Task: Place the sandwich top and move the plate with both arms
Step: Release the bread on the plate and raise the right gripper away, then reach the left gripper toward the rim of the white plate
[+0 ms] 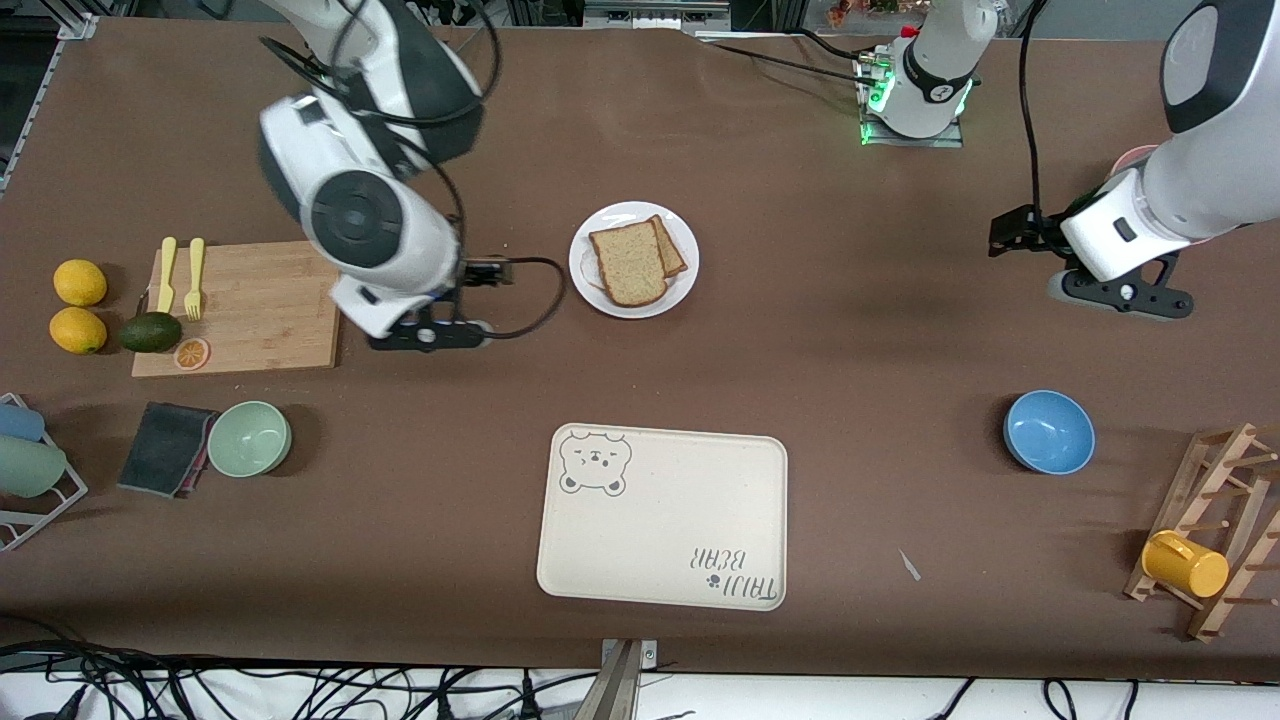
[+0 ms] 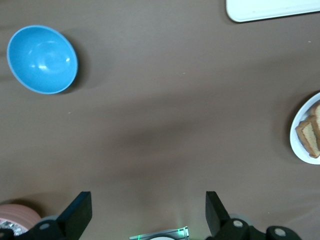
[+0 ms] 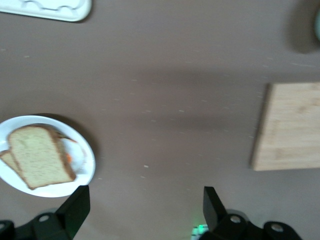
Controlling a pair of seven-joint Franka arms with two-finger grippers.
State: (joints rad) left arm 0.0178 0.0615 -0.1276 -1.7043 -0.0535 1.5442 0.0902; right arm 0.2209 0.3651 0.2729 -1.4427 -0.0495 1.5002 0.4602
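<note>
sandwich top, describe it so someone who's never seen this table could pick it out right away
Find the cream rectangular bear-print tray at the table's near edge; farther from the camera sits a small round white plate. The sandwich top is the squarish, pale tan, speckled bread slice with a dark crust, lying uppermost on that plate. It overlaps a slightly darker, browner slice peeking out beside it.

You had two bread slices (image 1: 630, 262) on one plate (image 1: 680, 285), one tray (image 1: 662, 520), three bowls (image 1: 1048, 431), two lemons (image 1: 80, 282), one avocado (image 1: 151, 332) and two forks (image 1: 195, 278).
</note>
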